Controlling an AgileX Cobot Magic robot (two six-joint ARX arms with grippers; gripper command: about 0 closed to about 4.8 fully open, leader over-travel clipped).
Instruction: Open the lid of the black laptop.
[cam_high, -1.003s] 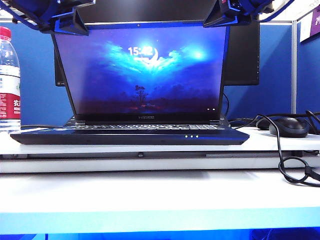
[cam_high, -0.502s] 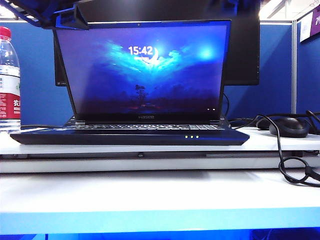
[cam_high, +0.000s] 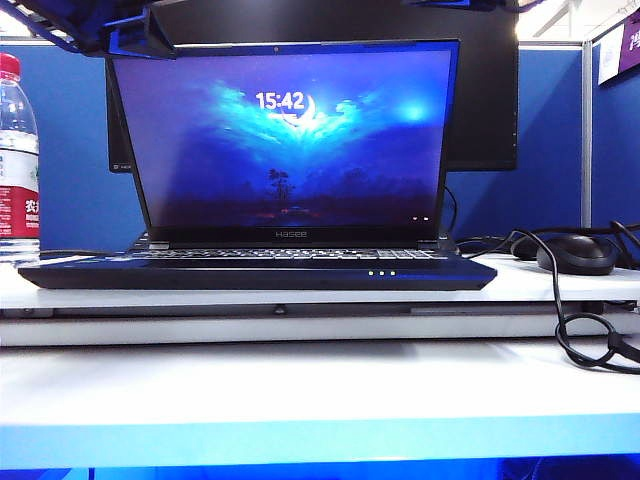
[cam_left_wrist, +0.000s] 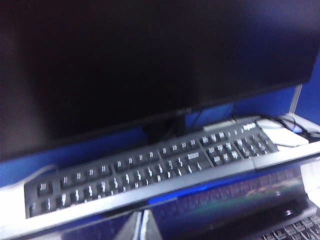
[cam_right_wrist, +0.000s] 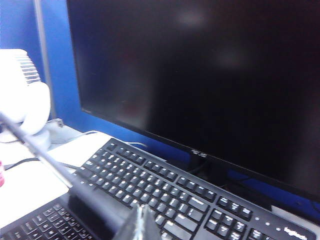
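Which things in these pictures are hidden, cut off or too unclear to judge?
- Left claw: cut by the exterior view's top edge; open or shut unclear.
- Right claw: no view shows it clearly; only a blurred tip in its wrist view.
- Monitor: mostly hidden behind the laptop's lid, exterior view.
- Keyboard: key labels blurred, left wrist view.

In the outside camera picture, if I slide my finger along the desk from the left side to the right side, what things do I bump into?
Water bottle → black laptop with its lid standing open → black mouse with its tangled cable. The left gripper sits up above the lid's left corner; the right gripper is almost out of the picture.
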